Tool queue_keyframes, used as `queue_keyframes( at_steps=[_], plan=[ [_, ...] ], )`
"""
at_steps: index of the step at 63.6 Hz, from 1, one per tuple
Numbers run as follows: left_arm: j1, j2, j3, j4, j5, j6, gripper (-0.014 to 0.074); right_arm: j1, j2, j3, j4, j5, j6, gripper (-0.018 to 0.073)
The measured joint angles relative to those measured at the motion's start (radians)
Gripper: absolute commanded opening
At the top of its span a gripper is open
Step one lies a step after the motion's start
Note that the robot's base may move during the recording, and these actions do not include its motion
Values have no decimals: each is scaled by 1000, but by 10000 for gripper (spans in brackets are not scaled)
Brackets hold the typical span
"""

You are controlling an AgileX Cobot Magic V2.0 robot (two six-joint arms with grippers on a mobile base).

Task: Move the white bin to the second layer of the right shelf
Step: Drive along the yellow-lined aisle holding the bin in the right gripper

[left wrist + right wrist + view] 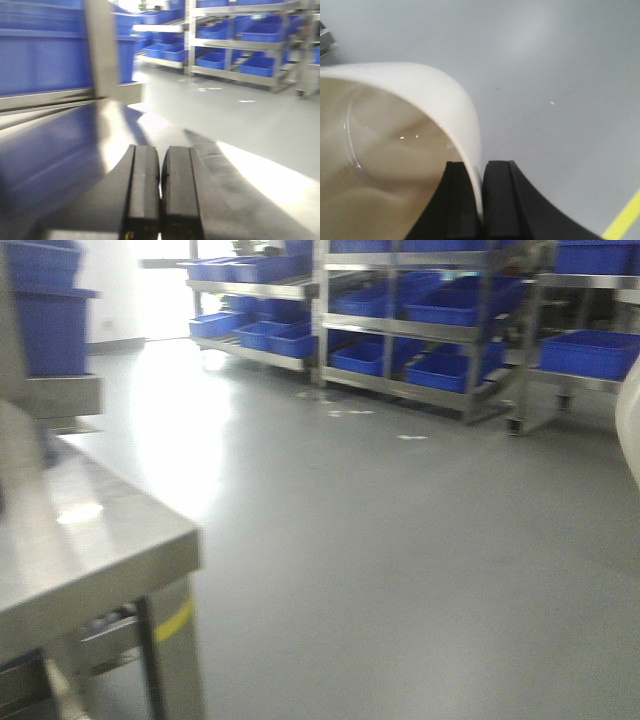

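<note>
The white bin [395, 130] fills the left of the right wrist view, glossy cream, hanging over grey floor. My right gripper [481, 200] is shut on its rim, one finger inside the wall and one outside. A sliver of the bin [630, 420] shows at the right edge of the front view. My left gripper [160, 185] is shut with nothing in it, above a shiny steel tabletop [60, 150]. The right shelf [585, 380] stands far across the floor at the upper right, blurred. Its tiers carry blue crates, and I cannot tell the second layer's surface from here.
A steel table [90, 540] with a yellow-marked leg is close on the left. Blue crates [45, 330] are stacked behind it. Steel racks of blue crates [420, 310] line the far wall. Grey floor [400, 540] lies between. A yellow floor line [622, 220] runs nearby.
</note>
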Motion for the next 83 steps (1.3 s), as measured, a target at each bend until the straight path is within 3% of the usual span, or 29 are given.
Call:
queue_keyframes(
  at_steps=[83],
  plan=[
    [0,0,0,0,0,0,85,0,0,0,0,0,0,48]
  ],
)
